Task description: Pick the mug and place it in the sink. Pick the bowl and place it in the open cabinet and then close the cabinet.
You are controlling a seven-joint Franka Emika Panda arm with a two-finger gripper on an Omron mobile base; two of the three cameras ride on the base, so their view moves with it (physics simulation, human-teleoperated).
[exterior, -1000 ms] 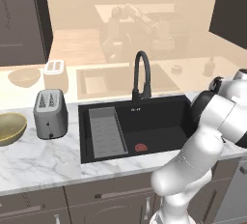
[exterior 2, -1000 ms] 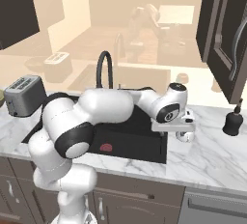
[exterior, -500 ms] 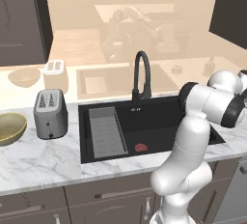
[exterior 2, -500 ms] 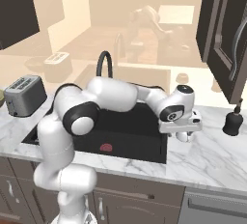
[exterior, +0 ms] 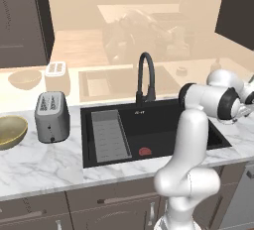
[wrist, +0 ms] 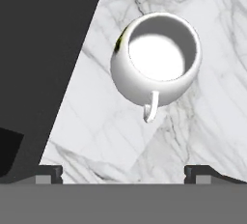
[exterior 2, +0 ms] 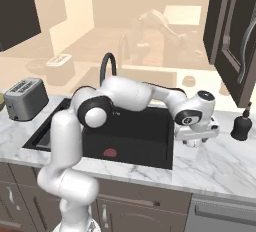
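The mug (wrist: 157, 66) is a small glossy white-grey cup standing upright on the marble counter just right of the sink (wrist: 38, 49), its loop handle turned toward the hand. My gripper (wrist: 123, 175) hangs above it, open, with nothing between the fingertips (wrist: 48, 172). From the right base camera the gripper (exterior 2: 196, 140) points down over the counter beside the black sink (exterior 2: 135, 131). The olive-tan bowl (exterior: 10, 131) sits at the far left of the counter. The dark upper cabinet (exterior 2: 235, 31) at the right has a door standing open.
A silver toaster (exterior: 52, 117) stands between the bowl and the sink. The black gooseneck faucet (exterior: 145, 75) rises behind the basin, which holds a grey ribbed tray (exterior: 110, 135). A dark soap bottle (exterior 2: 242, 126) stands on the counter right of the hand.
The arm has stretched out to the right and the hand has come down over the counter by the sink's right edge. The jaws stayed open.
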